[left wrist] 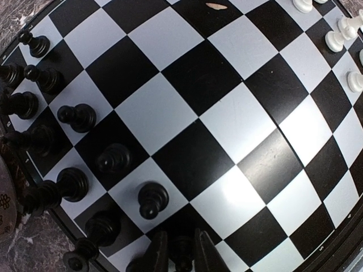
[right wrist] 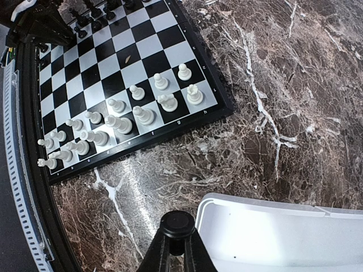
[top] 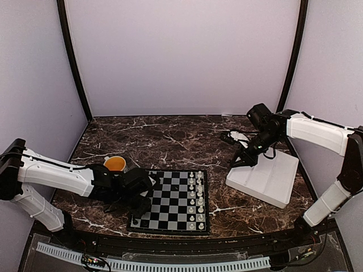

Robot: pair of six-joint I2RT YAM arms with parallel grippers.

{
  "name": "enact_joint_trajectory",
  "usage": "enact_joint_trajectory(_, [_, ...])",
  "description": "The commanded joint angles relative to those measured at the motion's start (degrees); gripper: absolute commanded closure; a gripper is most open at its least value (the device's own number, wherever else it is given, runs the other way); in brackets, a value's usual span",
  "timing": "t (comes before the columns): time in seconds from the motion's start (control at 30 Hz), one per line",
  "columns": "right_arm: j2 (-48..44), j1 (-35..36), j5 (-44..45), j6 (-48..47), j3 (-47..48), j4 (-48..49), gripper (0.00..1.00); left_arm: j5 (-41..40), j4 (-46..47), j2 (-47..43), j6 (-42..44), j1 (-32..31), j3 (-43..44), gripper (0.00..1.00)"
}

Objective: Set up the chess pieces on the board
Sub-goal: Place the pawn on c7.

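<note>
The board (top: 176, 201) lies at the front middle of the table, with white pieces (top: 195, 198) along its right side. In the left wrist view, black chess pieces (left wrist: 76, 116) stand in two rows along the board's (left wrist: 227, 113) left edge. My left gripper (left wrist: 181, 252) is low over the board's near left corner (top: 139, 214), its fingers close on either side of a standing black piece (left wrist: 182, 258). Whether they press on it does not show. My right gripper (right wrist: 178, 246) hangs at the tray's left edge (top: 235, 161), shut on a black chess piece (right wrist: 178, 224).
A white tray (top: 266, 175) sits right of the board, its rim (right wrist: 283, 207) just beside the right gripper. A mug (top: 115, 164) with an orange inside stands behind the left arm. A small tan speck (left wrist: 215, 5) lies on a dark square.
</note>
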Motion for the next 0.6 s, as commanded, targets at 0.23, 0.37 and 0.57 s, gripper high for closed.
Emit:
enact_joint_trajectory(0.23, [-0.1,0.2,-1.1,-0.7,1.6,-0.9,0.92,2.1,-2.4,-7.7,1.8,-0.9,5.3,0.69])
enact_joint_trajectory(0.37, [0.2,0.3,-1.9,-1.1,3.1,-2.0,0.92,2.9,0.5,-9.8,2.8,-0.9,7.5,0.68])
enact_joint_trajectory(0.57, [1.0,2.1,-2.7,-1.4,7.3,-2.8,0.91,-1.9,8.8,-6.8,0.8,-0.2,12.7,0.62])
